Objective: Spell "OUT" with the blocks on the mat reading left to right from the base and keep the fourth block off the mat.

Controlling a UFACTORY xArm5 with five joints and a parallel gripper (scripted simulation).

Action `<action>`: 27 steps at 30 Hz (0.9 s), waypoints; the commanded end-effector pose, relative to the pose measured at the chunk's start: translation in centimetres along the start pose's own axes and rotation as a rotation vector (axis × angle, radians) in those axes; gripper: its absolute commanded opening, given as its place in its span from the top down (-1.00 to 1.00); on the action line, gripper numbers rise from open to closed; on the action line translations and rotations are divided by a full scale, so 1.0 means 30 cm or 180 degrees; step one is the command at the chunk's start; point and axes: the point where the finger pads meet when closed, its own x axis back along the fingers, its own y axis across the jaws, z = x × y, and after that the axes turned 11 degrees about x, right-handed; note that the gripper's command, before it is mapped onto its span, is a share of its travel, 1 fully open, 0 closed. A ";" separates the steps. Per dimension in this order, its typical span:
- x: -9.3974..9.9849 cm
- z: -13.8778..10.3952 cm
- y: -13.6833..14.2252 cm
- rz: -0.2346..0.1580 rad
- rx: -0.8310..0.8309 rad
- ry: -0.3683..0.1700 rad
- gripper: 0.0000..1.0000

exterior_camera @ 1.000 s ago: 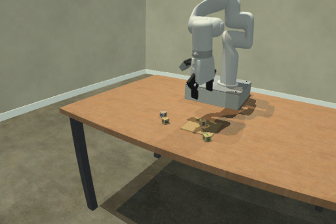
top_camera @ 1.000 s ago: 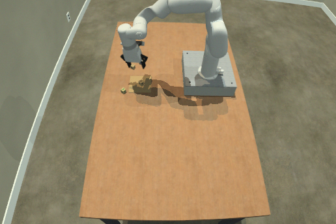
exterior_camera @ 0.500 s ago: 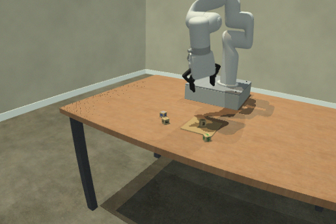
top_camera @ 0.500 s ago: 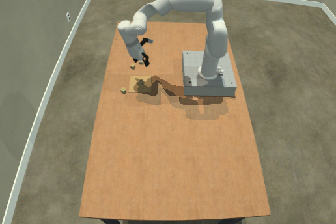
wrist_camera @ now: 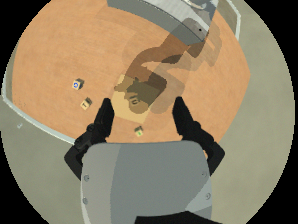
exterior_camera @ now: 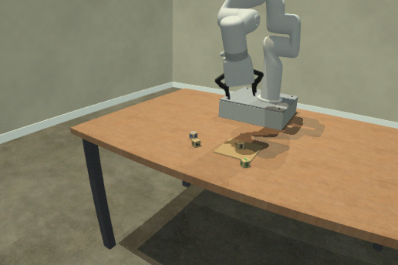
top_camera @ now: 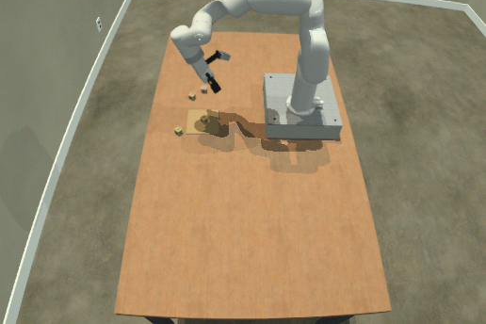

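My gripper (top_camera: 215, 89) (exterior_camera: 241, 96) (wrist_camera: 143, 104) is open and empty, high above the table. The tan mat (top_camera: 193, 116) (exterior_camera: 227, 151) (wrist_camera: 122, 110) lies flat, partly in the arm's shadow. A block that seems to bear a U (top_camera: 204, 119) (exterior_camera: 241, 145) (wrist_camera: 134, 101) sits on it in the shadow. The blue O block (top_camera: 203, 89) (exterior_camera: 193, 135) (wrist_camera: 76, 84) and the dark T block (top_camera: 192, 96) (exterior_camera: 196, 142) (wrist_camera: 86, 104) stand near each other off the mat. A green-lettered block (top_camera: 178, 131) (exterior_camera: 245, 162) (wrist_camera: 139, 131) lies off the mat beyond its far edge; its letter is unclear.
The grey robot base (top_camera: 301, 130) (exterior_camera: 247, 112) stands on the wooden table (top_camera: 254, 222) (exterior_camera: 328, 182) (wrist_camera: 45, 55), on the side of the mat opposite the green-lettered block. That block is near the table's edge.
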 end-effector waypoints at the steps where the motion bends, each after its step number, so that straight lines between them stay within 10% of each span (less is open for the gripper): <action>1: 0.012 0.029 0.014 -0.0067 -0.0336 0.0071 -1.00; 27: 0.026 0.078 0.039 -0.0162 -0.0855 0.0201 -1.00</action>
